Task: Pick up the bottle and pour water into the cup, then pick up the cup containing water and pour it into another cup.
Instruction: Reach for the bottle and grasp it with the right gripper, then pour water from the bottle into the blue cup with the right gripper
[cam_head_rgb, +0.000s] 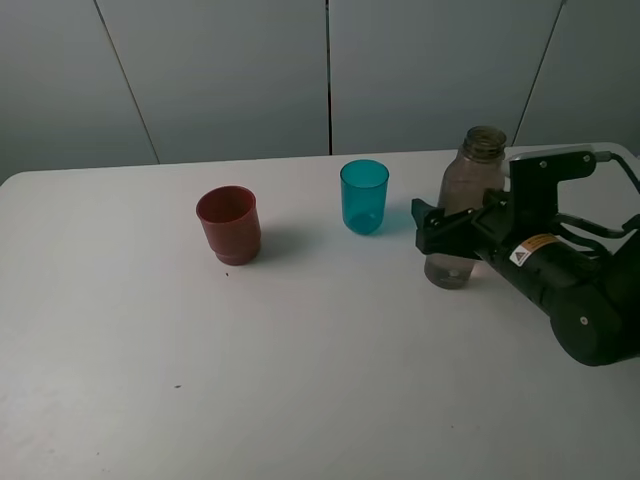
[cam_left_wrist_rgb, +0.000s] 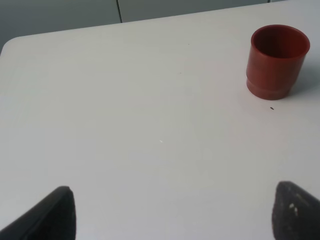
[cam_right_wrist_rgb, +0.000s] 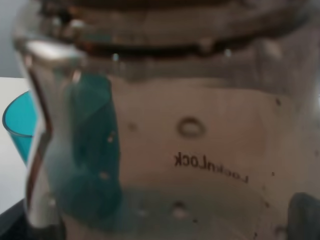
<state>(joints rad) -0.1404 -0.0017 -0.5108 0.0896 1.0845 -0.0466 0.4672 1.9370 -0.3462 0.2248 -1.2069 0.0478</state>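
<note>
The smoky translucent bottle (cam_head_rgb: 468, 190) stands upright on the table at the right, capless, with a little water at its base. My right gripper (cam_head_rgb: 450, 236) is open and straddles its lower half, one finger on each side. In the right wrist view the bottle (cam_right_wrist_rgb: 190, 140) fills the frame between the dark fingertips (cam_right_wrist_rgb: 305, 215). The teal cup (cam_head_rgb: 364, 197) stands just left of the bottle, and its rim (cam_right_wrist_rgb: 17, 125) shows past the bottle's side. The red-brown cup (cam_head_rgb: 229, 225) stands further left. My left gripper (cam_left_wrist_rgb: 170, 215) is open over bare table, well short of the red-brown cup (cam_left_wrist_rgb: 276, 61).
The white table (cam_head_rgb: 300, 380) ends in a rounded far edge against grey wall panels (cam_head_rgb: 230, 70). The right arm's black body (cam_head_rgb: 570, 290) lies low over the table's right side. A tiny dark speck (cam_head_rgb: 226, 273) sits beside the red-brown cup.
</note>
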